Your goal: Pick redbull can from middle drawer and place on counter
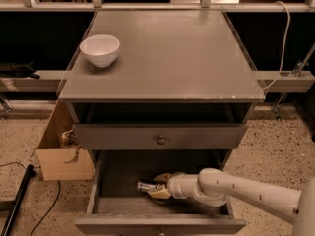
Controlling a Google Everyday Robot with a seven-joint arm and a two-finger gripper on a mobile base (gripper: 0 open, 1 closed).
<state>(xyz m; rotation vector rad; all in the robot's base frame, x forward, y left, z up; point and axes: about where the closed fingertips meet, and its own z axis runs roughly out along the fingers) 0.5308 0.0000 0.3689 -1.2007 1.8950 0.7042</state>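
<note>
The middle drawer (118,181) is pulled out and shows its deep grey inside. The redbull can (143,186), slim and silver, lies on its side on the drawer floor. My gripper (156,186) reaches into the drawer from the right on a white arm. Its tan fingers (160,177) sit on either side of the can and are shut on it, with the can's end sticking out to the left. The counter (172,58) is the flat grey top above.
A white bowl (100,49) stands on the counter's left side. The upper drawer (160,136) is partly open just above the arm. A cardboard box (61,156) stands on the floor to the left, with a black cable (19,200) beside it. A white cable (284,43) hangs at the right.
</note>
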